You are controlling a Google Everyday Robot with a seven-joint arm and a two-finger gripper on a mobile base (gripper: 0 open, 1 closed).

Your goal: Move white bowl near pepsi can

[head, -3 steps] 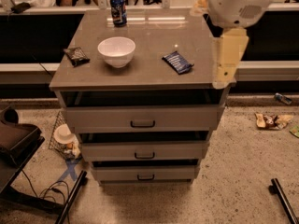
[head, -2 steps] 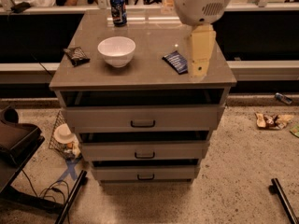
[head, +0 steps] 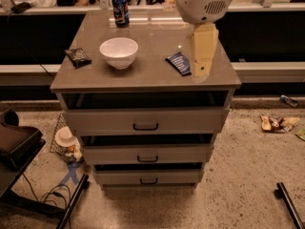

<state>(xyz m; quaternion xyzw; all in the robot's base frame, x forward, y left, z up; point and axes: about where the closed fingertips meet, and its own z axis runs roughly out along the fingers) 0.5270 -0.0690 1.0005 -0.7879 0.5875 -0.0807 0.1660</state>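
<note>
Camera view. Round glossy white bowl [head: 118, 51] stands open side up on the smooth grey desk [head: 147, 76], its inside plain white. The desk's three handled drawers [head: 145, 122] show dark gaps above them; their contents are hidden. The cream, blocky gripper [head: 203, 56] hangs over the desk's right part under a rounded white housing; whether it is wide or narrow cannot be told. The bowl lies well left of the gripper, apart from it. The can [head: 120, 11], cylindrical and blue, stands upright farther back and left. A flat blue packet [head: 179, 63] lies just left of the gripper.
</note>
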